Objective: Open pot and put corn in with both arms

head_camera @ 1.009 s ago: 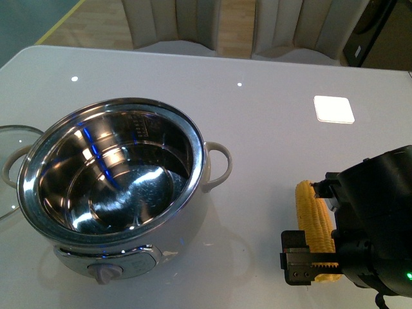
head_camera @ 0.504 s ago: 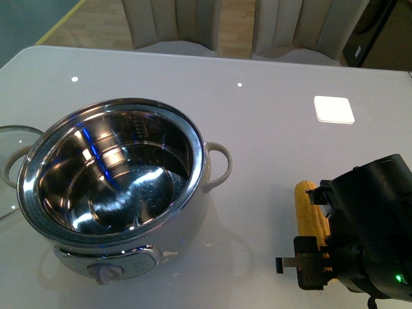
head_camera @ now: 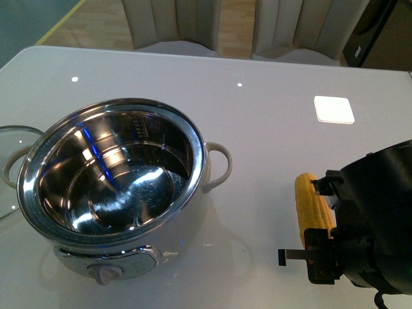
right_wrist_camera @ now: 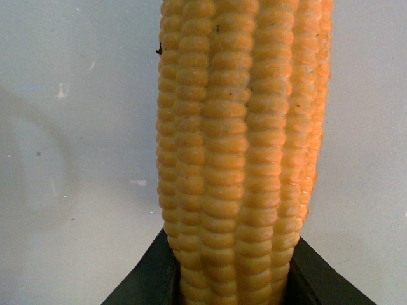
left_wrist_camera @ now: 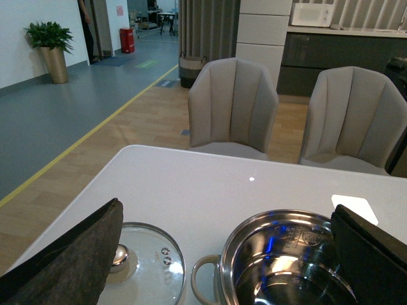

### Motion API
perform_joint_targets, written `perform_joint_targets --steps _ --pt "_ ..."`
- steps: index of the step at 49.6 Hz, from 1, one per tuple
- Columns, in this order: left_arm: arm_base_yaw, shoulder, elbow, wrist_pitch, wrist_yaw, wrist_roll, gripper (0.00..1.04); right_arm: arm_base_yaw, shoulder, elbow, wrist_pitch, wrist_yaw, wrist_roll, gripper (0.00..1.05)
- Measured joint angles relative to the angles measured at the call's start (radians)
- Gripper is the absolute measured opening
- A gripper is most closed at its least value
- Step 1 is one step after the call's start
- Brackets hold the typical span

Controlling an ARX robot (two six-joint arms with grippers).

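Observation:
The steel pot (head_camera: 112, 174) stands open and empty at the front left of the white table; it also shows in the left wrist view (left_wrist_camera: 289, 264). The yellow corn (head_camera: 312, 203) lies on the table at the front right. My right gripper (head_camera: 325, 235) is shut on the corn's near end; in the right wrist view the corn (right_wrist_camera: 238, 146) fills the frame between the black jaws. My left gripper (left_wrist_camera: 229, 254) is open and empty, hovering above the near side of the pot and lid; it is out of the front view.
The glass lid (head_camera: 11, 161) lies flat on the table left of the pot, also in the left wrist view (left_wrist_camera: 143, 267). A white square pad (head_camera: 333, 109) sits at the back right. Two beige chairs (left_wrist_camera: 232, 105) stand behind the table.
My right gripper has shifted slightly over the corn's near end and closed on it. The corn stays in about the same place. The pot and lid have not moved.

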Motion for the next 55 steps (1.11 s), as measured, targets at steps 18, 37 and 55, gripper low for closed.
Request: perform_joint_targets --steps 18,37,55 --pt "0.0 0.0 0.0 0.0 0.0 0.0 0.98 0.008 -0.322 -0.029 -0.106 -0.06 0.039 0.24" --pt "0.0 0.0 0.0 0.0 0.0 0.0 0.98 0.053 -0.583 0.014 -0.192 -0.138 0.093 0.23" --pt "0.0 0.0 0.0 0.0 0.0 0.0 0.98 0.077 -0.471 0.171 -0.156 -0.247 0.226 0.23"
